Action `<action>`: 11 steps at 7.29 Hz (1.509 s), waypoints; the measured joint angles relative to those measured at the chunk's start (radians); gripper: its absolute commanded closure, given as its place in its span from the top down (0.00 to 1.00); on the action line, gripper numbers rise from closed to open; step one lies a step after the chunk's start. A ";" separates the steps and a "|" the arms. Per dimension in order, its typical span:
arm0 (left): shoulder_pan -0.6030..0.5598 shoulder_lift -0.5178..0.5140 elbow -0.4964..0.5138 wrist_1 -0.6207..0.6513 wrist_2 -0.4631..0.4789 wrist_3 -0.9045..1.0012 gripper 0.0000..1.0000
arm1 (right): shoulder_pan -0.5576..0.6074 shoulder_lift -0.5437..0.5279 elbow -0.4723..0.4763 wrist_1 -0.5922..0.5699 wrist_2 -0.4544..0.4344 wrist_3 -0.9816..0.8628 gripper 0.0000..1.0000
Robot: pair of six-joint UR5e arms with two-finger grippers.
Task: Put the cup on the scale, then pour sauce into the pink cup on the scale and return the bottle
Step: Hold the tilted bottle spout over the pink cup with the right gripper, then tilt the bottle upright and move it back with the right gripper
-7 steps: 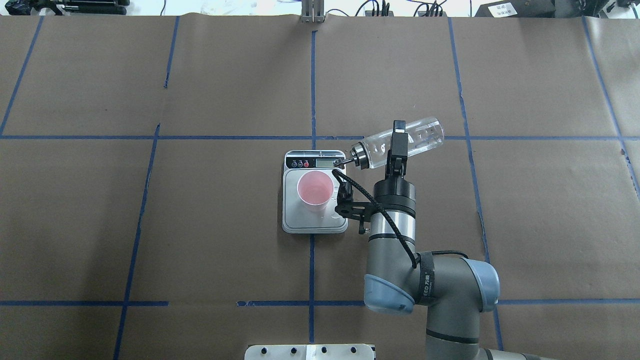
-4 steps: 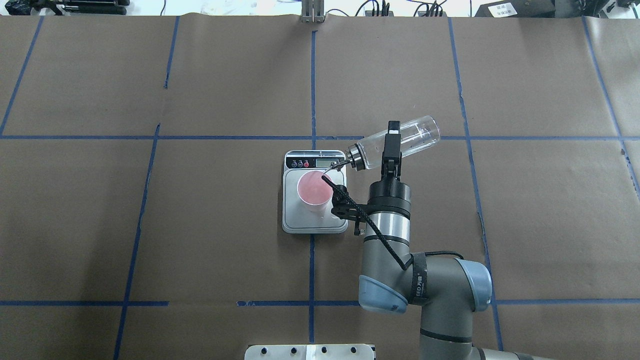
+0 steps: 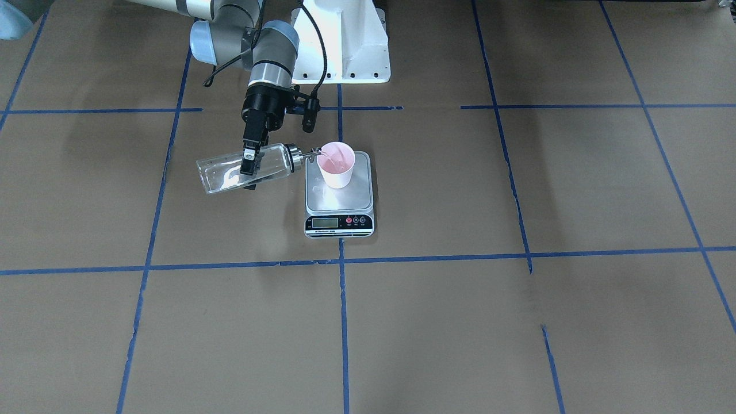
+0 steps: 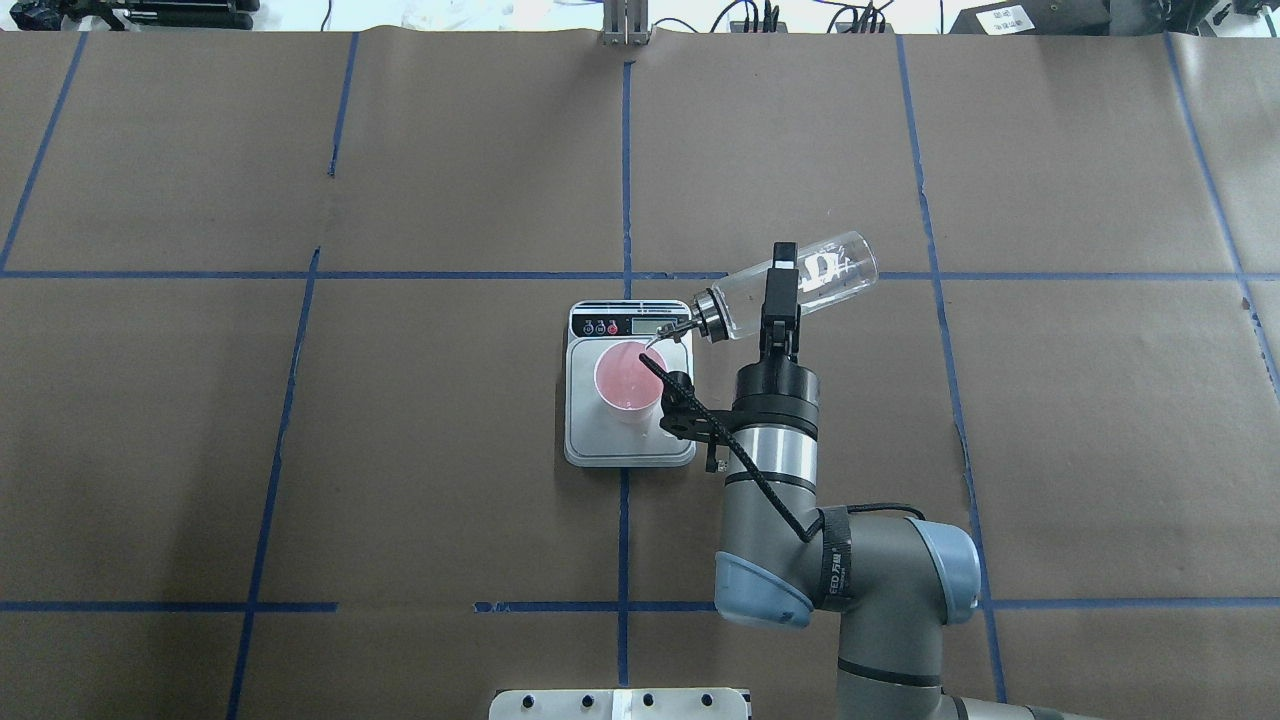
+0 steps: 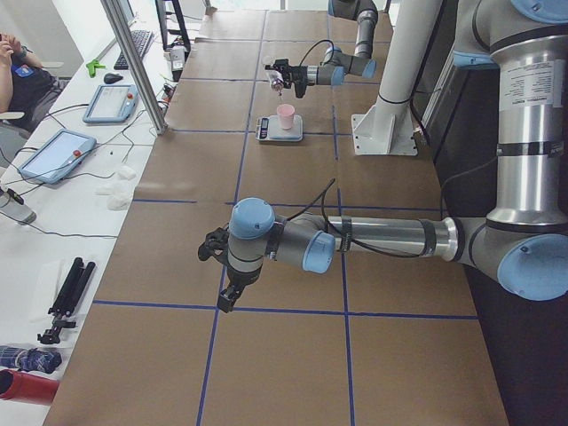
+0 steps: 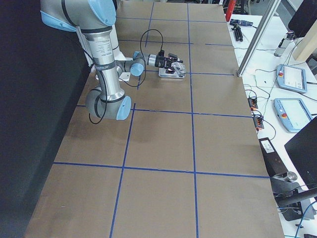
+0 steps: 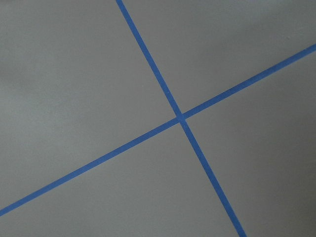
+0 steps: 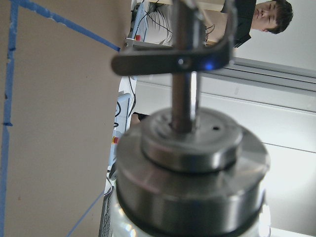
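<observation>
1. Front-facing view: the small pale pink paper cup [image 3: 336, 167] stands upright on the far half of the flat rectangular silver-grey metal kitchen scale [image 3: 339, 201], which sits on the brown paper-covered desk [image 3: 517, 322]. The right fingers [image 3: 250, 156] are clamped across the body of the clear glass cylindrical bottle [image 3: 221, 175]. The bottle lies nearly level on the robot's right of the scale, and its small metal pour spout [image 3: 313, 153] is at the cup's rim.
2. Overhead view: the spout tip sits over the cup's far right edge, and the bottle's base points away to the far right. With the cup already placed, I judge the pouring step to be in hand. The sauce is clear, and any stream is too fine to make out.
3. Exterior left view: the left fingers [image 5: 228, 295] hang over bare desk, well apart from the scale. I cannot tell whether they are apart or together.
4. Exterior right view: the bottle and scale are too small here to add anything.
5. Left wrist view: only desk and two crossing blue tape lines [image 7: 180, 117] show.
6. Right wrist view: the bottle's silver metal collar [image 8: 192, 192] fills the frame, with the spout beyond it.
   - The next move probably calls for holding this tilt steady over the cup.
   - The bottle should then be tipped upright before it is drawn away, so nothing drips on the platform.
   - After that it goes back on the desk to the right.
</observation>
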 measured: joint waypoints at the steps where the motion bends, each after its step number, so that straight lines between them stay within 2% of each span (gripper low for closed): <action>1: 0.000 0.000 0.000 0.000 0.000 0.000 1.00 | -0.001 -0.001 0.002 0.003 0.000 0.003 0.00; 5: 0.000 -0.001 -0.004 0.000 -0.003 0.000 1.00 | -0.009 -0.003 0.006 0.017 0.002 0.021 0.00; 9: -0.001 0.001 -0.012 0.001 -0.005 0.000 1.00 | -0.027 -0.016 0.006 0.106 0.010 0.044 0.00; 11: -0.002 0.001 -0.012 0.002 -0.005 0.000 1.00 | -0.030 -0.016 0.009 0.111 0.030 0.116 0.00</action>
